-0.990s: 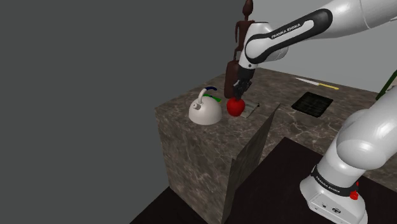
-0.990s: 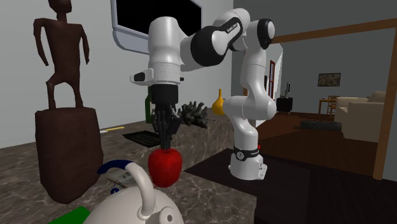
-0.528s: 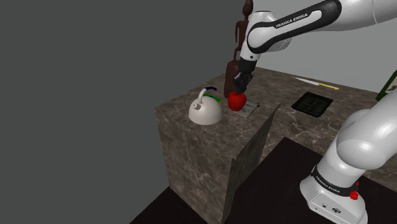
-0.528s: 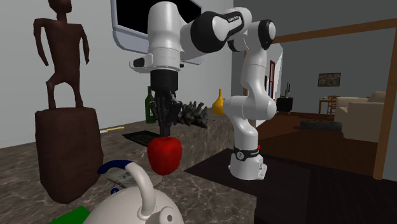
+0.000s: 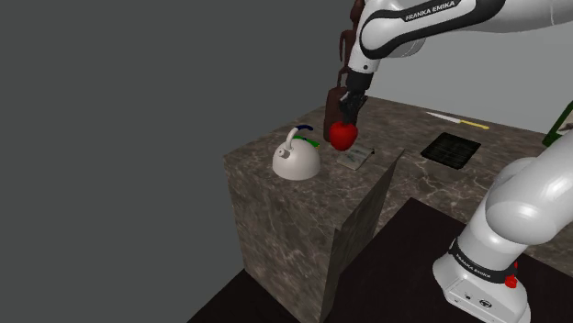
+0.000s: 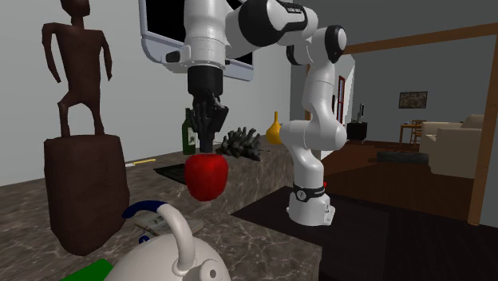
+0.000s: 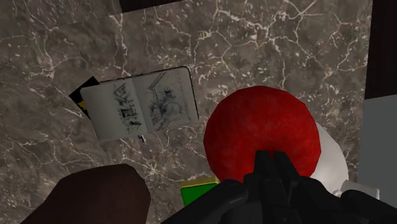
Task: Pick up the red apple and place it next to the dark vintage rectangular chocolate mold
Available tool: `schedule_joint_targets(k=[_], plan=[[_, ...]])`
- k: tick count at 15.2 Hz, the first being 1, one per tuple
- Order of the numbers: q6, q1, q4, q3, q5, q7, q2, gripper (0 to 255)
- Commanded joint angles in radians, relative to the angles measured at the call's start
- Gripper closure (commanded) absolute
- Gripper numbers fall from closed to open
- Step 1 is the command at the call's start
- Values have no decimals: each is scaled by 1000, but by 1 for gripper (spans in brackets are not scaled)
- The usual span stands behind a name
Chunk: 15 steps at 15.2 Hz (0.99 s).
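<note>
The red apple (image 5: 342, 135) hangs in the air above the dark marble counter (image 5: 275, 197), near an open sketchbook (image 5: 355, 156). My gripper (image 5: 345, 110) points straight down and is shut on the apple's top. From the second exterior view, the apple (image 6: 206, 176) dangles under the black fingers (image 6: 205, 136). In the wrist view the apple (image 7: 254, 130) sits just beyond the closed fingertips (image 7: 273, 162). The dark rectangular chocolate mold (image 5: 452, 148) lies flat further along the counter toward the stand; it shows as a dark slab (image 6: 174, 171) behind the apple.
A white kettle (image 5: 297, 161) stands near the counter's corner beside the sketchbook (image 7: 143, 102). A brown figure statue (image 6: 80, 160) rises on its block close to the apple. A knife (image 5: 456, 118), a green bottle (image 6: 188, 134) and a spiky plant (image 6: 239, 144) stand further back.
The gripper has risen with the apple shut in it, lifting the fruit from beside the sketchbook to well clear of the counter. Nothing else moved.
</note>
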Motion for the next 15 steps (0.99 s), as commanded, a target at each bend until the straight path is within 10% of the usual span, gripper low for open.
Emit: schedule_joint_targets(k=[1, 15], plan=[[-28, 0, 21, 1, -1, 3, -6, 255], [-150, -35, 149, -66, -16, -85, 7, 255]])
